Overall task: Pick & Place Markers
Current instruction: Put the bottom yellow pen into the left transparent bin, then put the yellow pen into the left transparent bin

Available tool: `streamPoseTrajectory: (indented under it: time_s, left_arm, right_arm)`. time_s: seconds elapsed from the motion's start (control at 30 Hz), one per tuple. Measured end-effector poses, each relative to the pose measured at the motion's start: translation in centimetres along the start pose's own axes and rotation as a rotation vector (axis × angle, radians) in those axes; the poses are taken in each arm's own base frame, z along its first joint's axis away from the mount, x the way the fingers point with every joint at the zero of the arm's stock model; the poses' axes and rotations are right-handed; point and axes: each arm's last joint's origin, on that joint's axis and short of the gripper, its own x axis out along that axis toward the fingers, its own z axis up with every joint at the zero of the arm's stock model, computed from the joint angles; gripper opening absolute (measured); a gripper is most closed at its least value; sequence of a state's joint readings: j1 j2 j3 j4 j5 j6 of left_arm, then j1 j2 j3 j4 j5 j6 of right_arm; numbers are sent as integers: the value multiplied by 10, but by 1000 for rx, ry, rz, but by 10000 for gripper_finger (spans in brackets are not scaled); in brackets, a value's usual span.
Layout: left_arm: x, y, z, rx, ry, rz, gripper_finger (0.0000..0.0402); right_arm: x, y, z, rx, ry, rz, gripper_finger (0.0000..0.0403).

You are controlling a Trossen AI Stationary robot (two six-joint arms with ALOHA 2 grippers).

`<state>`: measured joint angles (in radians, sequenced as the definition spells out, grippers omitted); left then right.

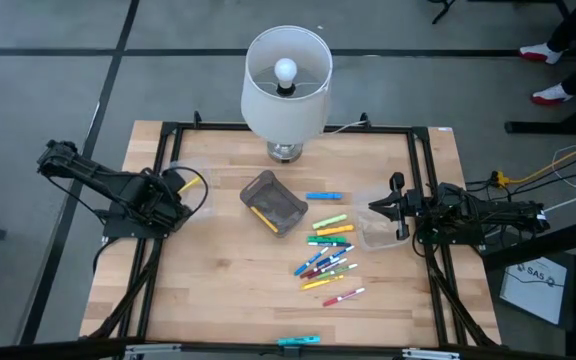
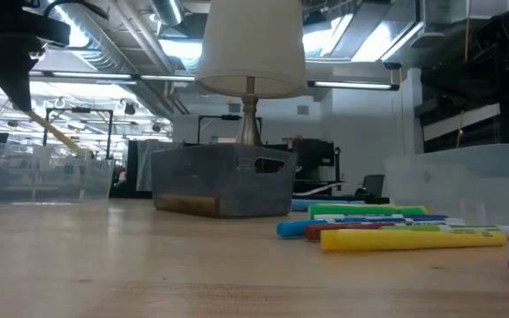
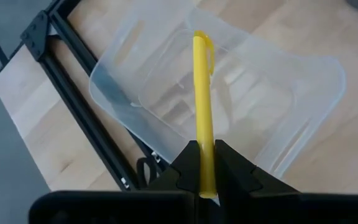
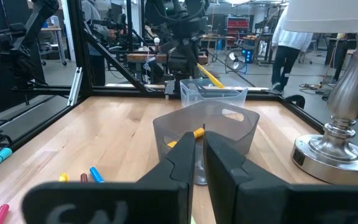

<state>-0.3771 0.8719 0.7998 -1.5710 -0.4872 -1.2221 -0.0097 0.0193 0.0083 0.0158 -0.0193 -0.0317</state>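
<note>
Several markers (image 1: 328, 248) in yellow, green, blue, orange and pink lie loose on the wooden table right of centre, and show close up in the low view (image 2: 396, 231). My left gripper (image 1: 180, 186) (image 3: 204, 149) is shut on a yellow marker (image 3: 202, 93) above a clear tub (image 3: 260, 93) at the table's left. In the low view the marker (image 2: 56, 132) slants down from my left gripper (image 2: 14, 84). My right gripper (image 1: 376, 207) (image 4: 199, 140) hovers shut and empty over a second clear tub (image 1: 376, 232) at the right. One more yellow marker (image 1: 265, 215) lies in the grey basket (image 1: 273, 203). My left gripper pinches the yellow marker between its two fingers (image 3: 188, 165) near its rear end (image 3: 205, 186). The marker lies along the fingers and juts out ahead of them. It is lifted clear, slanting downward, with its clipped end (image 3: 202, 43) over the clear tub.
A white-shaded lamp (image 1: 286, 85) stands at the far middle of the table, with its metal base (image 4: 337, 149) near the basket. A black frame (image 1: 423, 160) runs round the tabletop. A cyan marker (image 1: 298, 341) lies at the near edge. Bare wood stretches across the near left part.
</note>
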Motion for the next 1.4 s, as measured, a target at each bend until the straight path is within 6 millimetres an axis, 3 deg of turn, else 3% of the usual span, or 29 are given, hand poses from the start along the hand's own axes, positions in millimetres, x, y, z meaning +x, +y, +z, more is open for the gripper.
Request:
streamPoseTrajectory:
  time_s: [0.87,1.17,1.4]
  left_arm:
    - [-3,0,2,78,-19,-5,92]
    - [-36,1,20,-8,-85,-160,87]
    - [-49,-27,37,30,-217,-430,86]
  right_arm:
    - [0,0,0,0,0,0,35]
    - [0,0,0,0,0,-1,35]
    - [0,0,0,0,0,0,35]
